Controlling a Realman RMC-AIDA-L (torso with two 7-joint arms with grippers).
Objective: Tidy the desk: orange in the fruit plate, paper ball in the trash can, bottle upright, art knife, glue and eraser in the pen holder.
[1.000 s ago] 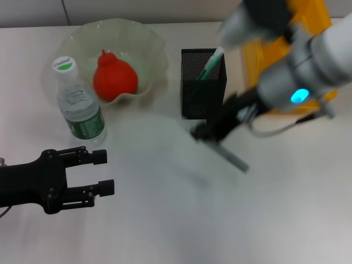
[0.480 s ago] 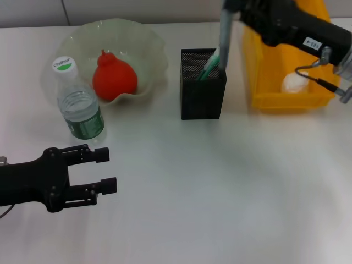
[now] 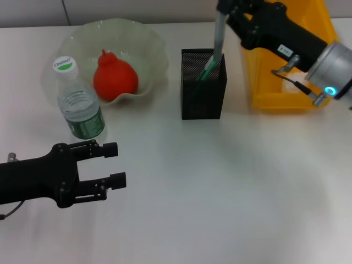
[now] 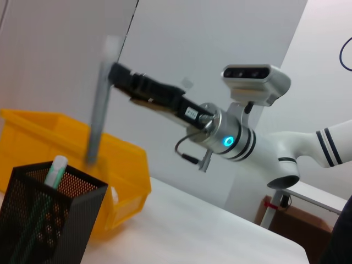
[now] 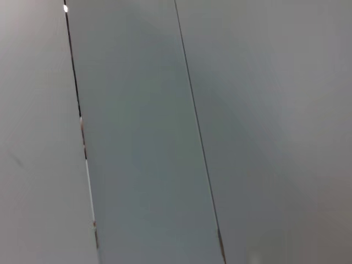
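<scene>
Right gripper (image 3: 223, 8) jaws pinch the grey knife (image 3: 218, 34) above the pen holder (image 3: 203, 92); left gripper (image 3: 113, 163) jaws spread. The bottle (image 3: 78, 102) cap's writing is too small to read.

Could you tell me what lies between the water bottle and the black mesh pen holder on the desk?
In the head view, only bare desk lies between the water bottle and the pen holder; the fruit plate sits behind that stretch.

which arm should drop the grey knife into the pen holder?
Right. The right claw already holds the art knife upright over the pen holder. The left claw sits open and empty at the table's near-left, by the bottle.
</scene>
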